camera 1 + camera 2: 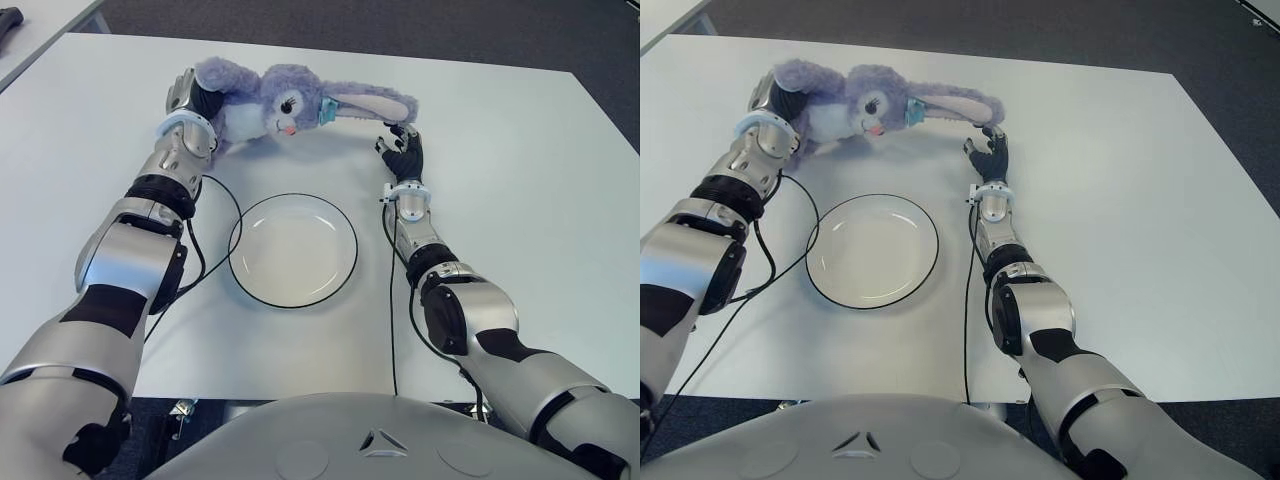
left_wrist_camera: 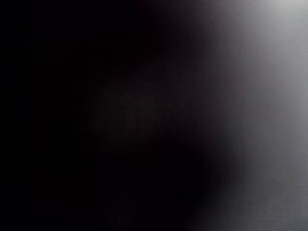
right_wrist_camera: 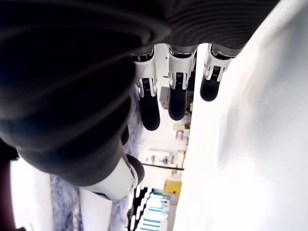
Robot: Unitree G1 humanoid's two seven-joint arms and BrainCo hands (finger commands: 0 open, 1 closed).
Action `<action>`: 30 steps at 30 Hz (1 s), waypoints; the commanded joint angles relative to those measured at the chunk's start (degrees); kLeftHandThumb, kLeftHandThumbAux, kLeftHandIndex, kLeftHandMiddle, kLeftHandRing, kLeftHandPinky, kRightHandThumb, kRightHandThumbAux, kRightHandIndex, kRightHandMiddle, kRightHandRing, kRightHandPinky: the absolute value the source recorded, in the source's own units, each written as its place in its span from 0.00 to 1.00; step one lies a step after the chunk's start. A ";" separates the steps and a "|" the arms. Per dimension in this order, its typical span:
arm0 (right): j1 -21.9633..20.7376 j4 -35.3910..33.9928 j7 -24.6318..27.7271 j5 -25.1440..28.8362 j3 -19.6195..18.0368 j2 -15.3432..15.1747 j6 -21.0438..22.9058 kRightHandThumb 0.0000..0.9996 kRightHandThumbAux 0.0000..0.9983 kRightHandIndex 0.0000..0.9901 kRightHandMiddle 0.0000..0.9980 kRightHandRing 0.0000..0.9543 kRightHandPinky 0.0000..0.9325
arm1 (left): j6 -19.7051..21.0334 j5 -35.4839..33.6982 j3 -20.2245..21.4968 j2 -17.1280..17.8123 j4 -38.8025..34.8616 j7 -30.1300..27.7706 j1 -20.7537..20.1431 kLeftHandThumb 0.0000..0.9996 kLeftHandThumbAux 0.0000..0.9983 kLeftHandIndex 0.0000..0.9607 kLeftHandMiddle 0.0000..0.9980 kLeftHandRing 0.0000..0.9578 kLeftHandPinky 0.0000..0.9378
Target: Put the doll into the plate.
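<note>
A purple plush bunny doll [image 1: 285,100] is held sideways above the far part of the white table [image 1: 520,180], its long ear stretched out to the right. My left hand [image 1: 188,95] holds the doll's body at its left end, and the left wrist view is dark. My right hand [image 1: 402,150] sits just below the tip of the ear, open, its fingers [image 3: 177,103] extended with nothing between them. A white plate [image 1: 292,250] with a dark rim lies bare on the table between my two forearms, nearer to me than the doll.
Black cables trail on the table beside my left forearm [image 1: 195,250] and along my right forearm [image 1: 390,300]. Another table's corner [image 1: 40,30] shows at the far left. Dark floor [image 1: 400,25] lies beyond the far edge.
</note>
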 commanded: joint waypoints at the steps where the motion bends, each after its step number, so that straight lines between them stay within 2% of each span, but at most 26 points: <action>1: 11.66 7.84 0.30 0.35 -0.35 2.20 7.54 0.54 0.88 0.29 0.20 0.13 0.07 | 0.58 1.00 -0.93 1.44 -1.81 -1.25 0.19 1.00 0.62 0.85 0.85 0.85 0.73; 2: 11.66 7.85 0.35 0.35 -0.34 2.22 7.63 0.54 0.88 0.29 0.20 0.13 0.07 | 0.74 1.10 -0.99 1.63 -2.24 -1.43 0.15 1.00 0.62 0.85 0.85 0.85 0.75; 4: 11.66 7.87 0.42 0.37 -0.35 2.24 7.78 0.54 0.87 0.30 0.19 0.12 0.07 | 1.11 1.19 -1.09 1.86 -3.01 -1.79 0.11 1.00 0.62 0.85 0.85 0.86 0.73; 5: 11.65 7.88 0.45 0.38 -0.37 2.25 7.83 0.54 0.87 0.30 0.19 0.12 0.07 | 1.30 1.22 -1.14 1.95 -3.35 -1.96 0.10 1.00 0.62 0.85 0.85 0.86 0.79; 7: 11.66 7.88 0.50 0.41 -0.39 2.26 7.86 0.54 0.87 0.30 0.19 0.12 0.07 | 1.71 1.24 -1.23 2.08 -3.95 -2.29 0.10 1.00 0.62 0.85 0.85 0.86 0.81; 8: 11.68 7.88 0.53 0.42 -0.40 2.27 7.81 0.54 0.87 0.30 0.19 0.11 0.07 | 1.93 1.23 -1.27 2.16 -4.38 -2.50 0.13 1.00 0.62 0.85 0.85 0.87 0.88; 14: 11.75 7.86 0.50 0.32 -0.31 2.29 7.56 0.52 0.87 0.30 0.18 0.11 0.07 | 2.83 1.18 -1.49 2.66 -8.78 -3.22 1.13 1.00 0.63 0.85 0.86 0.87 0.79; 17: 11.78 7.86 0.50 0.30 -0.28 2.30 7.54 0.50 0.87 0.30 0.18 0.11 0.07 | 3.39 1.12 -1.55 2.84 -10.91 -3.58 1.84 1.00 0.62 0.84 0.85 0.87 0.86; 21: 11.81 7.87 0.65 0.29 -0.24 2.31 7.58 0.48 0.87 0.30 0.17 0.10 0.07 | 5.25 1.04 -1.53 3.33 -16.33 -5.31 3.37 1.00 0.62 0.84 0.85 0.88 0.91; 25: 11.88 7.87 0.64 0.13 -0.09 2.25 7.52 0.47 0.87 0.30 0.17 0.10 0.08 | 7.83 1.13 -1.42 3.94 -22.25 -7.61 4.90 0.99 0.62 0.83 0.85 0.89 0.92; 30: 11.94 7.85 0.80 0.02 0.04 2.14 7.17 0.49 0.87 0.29 0.18 0.11 0.08 | 9.01 1.73 -1.57 4.81 -27.46 -9.31 6.61 0.98 0.63 0.83 0.85 0.89 0.92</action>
